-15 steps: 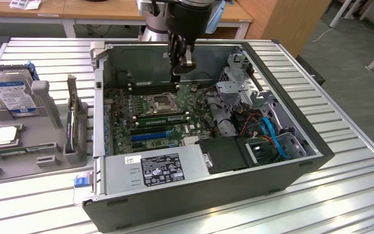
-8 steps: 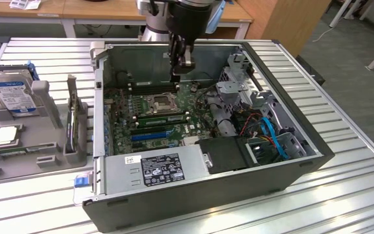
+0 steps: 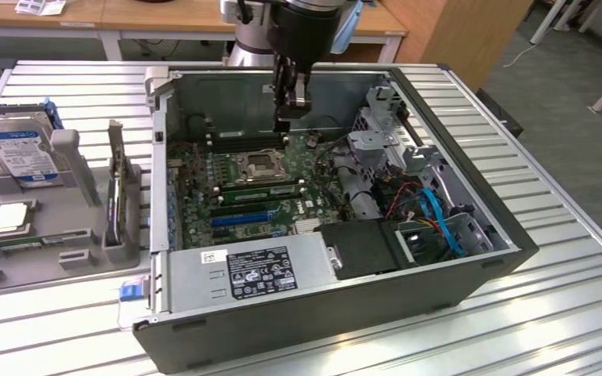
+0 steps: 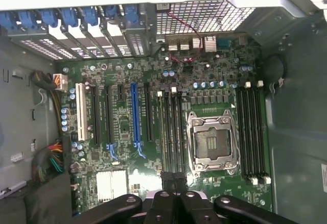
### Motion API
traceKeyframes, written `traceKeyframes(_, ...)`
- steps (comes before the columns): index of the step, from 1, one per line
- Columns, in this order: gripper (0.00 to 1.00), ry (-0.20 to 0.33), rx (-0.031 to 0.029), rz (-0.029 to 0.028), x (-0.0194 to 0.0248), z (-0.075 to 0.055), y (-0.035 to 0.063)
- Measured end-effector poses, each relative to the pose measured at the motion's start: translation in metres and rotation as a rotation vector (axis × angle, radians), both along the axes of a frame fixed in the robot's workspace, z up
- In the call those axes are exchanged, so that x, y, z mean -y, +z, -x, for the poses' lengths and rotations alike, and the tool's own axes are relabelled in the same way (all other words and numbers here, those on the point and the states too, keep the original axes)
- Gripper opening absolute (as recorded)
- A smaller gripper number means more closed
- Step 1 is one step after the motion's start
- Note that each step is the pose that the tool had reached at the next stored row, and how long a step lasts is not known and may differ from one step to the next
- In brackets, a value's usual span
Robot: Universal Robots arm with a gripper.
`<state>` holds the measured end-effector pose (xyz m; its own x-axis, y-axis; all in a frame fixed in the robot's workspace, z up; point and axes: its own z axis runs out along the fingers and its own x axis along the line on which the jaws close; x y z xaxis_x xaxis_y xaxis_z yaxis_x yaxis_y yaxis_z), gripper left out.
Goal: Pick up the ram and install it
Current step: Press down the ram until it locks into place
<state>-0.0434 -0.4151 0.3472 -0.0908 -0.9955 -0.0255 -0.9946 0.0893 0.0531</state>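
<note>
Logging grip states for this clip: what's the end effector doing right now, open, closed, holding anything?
End effector: closed, nothing visible between its fingers, hanging above the motherboard inside the open computer case.

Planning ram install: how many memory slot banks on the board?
2. First bank between CPU socket and expansion slots; second bank beyond the socket, by the case wall.

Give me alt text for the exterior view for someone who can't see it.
A robot arm's shut gripper hangs over the motherboard inside an open computer case on a slatted metal table. On the exterior view's left, a grey holder tray carries a blue-labelled hard drive and a square silver CPU chip.
</note>
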Motion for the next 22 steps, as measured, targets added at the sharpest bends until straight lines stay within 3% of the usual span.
traceKeyframes(22, 0.10, -0.005, -0.0001, 0.0001, 0.0000, 0.0001, -0.0001)
